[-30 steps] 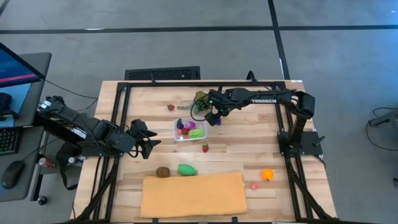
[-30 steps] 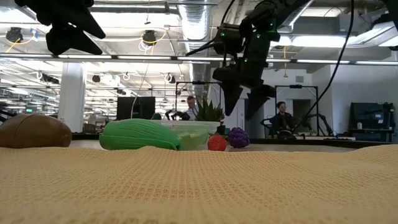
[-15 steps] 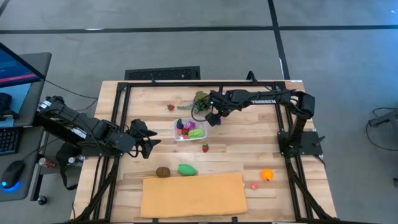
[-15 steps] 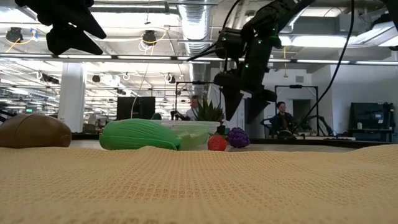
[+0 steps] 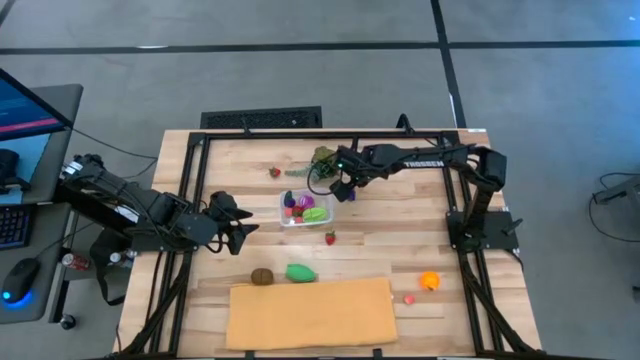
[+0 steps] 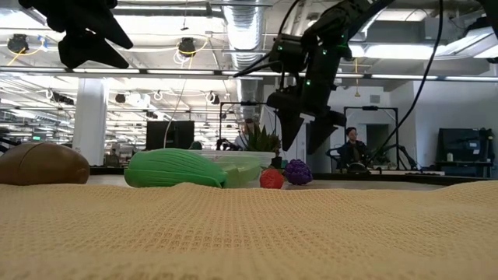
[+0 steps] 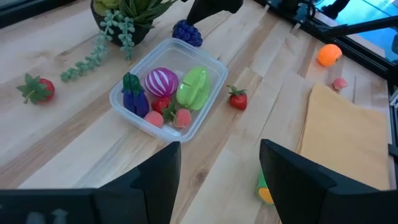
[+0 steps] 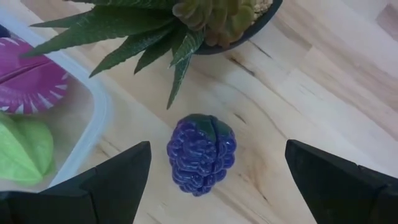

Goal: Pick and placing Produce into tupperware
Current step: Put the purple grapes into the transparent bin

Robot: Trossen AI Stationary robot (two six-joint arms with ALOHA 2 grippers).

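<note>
right gripper [image 6: 302, 134] open, above purple grapes [image 6: 297, 172] | strawberry [image 6: 271, 179] beside grapes | clear tub [image 6: 245, 165] behind green vegetable [image 6: 173, 169] | brown piece [image 6: 40, 165] at the left | woven mat [image 6: 249, 233] in foreground

From my remote station I read one word only: "TROSSEN" in white capitals along the dark right robot arm [image 5: 425, 161], seen from overhead. Nothing else is legible.
</note>
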